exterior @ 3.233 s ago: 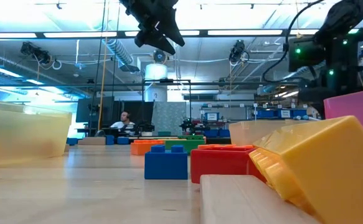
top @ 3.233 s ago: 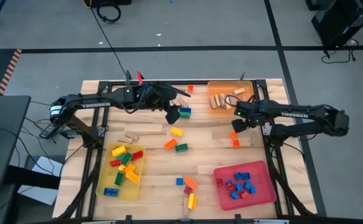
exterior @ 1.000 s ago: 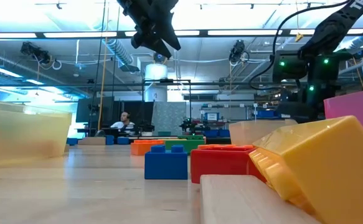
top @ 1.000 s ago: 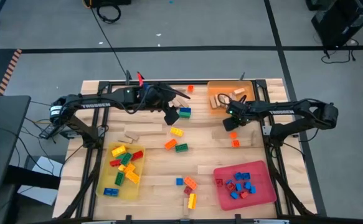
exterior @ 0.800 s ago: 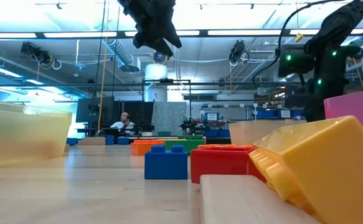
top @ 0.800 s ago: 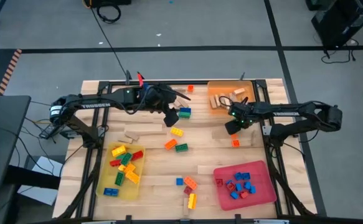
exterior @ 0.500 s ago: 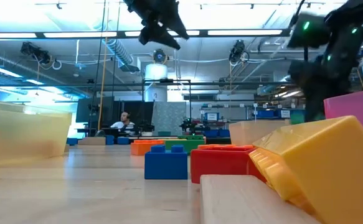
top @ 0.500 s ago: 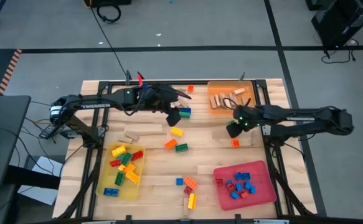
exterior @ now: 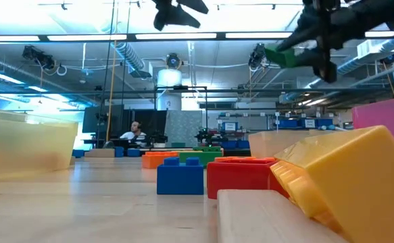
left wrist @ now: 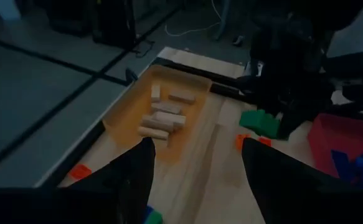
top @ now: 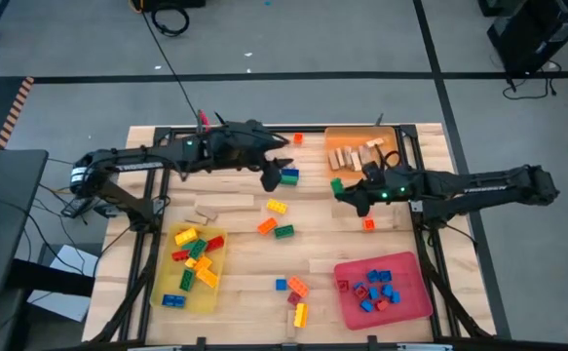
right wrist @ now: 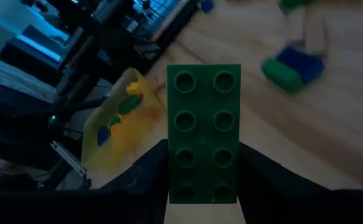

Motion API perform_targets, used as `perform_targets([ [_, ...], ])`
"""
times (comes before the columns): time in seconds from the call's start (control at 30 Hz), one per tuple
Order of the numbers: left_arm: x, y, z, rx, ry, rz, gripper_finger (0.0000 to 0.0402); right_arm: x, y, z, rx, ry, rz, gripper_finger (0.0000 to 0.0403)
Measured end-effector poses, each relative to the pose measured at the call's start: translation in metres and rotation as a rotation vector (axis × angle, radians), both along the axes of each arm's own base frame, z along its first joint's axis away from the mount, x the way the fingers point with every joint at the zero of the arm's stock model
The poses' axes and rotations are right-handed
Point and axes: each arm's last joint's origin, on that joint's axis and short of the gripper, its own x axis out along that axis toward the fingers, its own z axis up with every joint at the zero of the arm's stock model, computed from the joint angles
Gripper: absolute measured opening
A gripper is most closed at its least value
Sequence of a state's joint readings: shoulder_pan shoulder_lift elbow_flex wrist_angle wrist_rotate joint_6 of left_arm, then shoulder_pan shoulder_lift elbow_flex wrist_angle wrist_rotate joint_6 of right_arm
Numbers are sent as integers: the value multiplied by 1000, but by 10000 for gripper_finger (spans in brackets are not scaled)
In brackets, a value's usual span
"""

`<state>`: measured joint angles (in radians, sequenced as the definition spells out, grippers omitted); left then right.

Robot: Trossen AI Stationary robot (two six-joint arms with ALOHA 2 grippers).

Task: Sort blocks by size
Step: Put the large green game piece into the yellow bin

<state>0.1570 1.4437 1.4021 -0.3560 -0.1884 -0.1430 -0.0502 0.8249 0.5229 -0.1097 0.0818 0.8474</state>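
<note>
One green block (right wrist: 203, 133) sits tight in the right gripper (top: 342, 192), up above the table (top: 235, 249). Left gripper (left wrist: 193, 165) hangs wide open, holding nothing.

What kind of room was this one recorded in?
Probably a robotics lab or workshop: bare ceiling pipes and strip lights, a person at a far workbench, and a wooden table standing on grey floor with cables.
</note>
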Motion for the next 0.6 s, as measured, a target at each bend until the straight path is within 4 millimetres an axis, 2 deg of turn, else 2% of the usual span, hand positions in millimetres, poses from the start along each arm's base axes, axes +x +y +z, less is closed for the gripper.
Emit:
perform_targets([
  [0.2,-23,-1,17,61,-3,-19,248,29,-3,36,-180,-10,36,154],
  [0.37,-37,-4,18,67,68,-32,248,66,-8,72,-323,-29,58,154],
  [0.43,-40,-4,18,74,50,-34,248,80,-11,81,-355,-27,65,154],
  [0.5,-50,-6,8,69,61,-33,248,94,-11,89,-386,-28,76,154],
  [0.6,-65,-9,-11,44,-21,-29,248,109,-12,93,-408,-7,89,154],
])
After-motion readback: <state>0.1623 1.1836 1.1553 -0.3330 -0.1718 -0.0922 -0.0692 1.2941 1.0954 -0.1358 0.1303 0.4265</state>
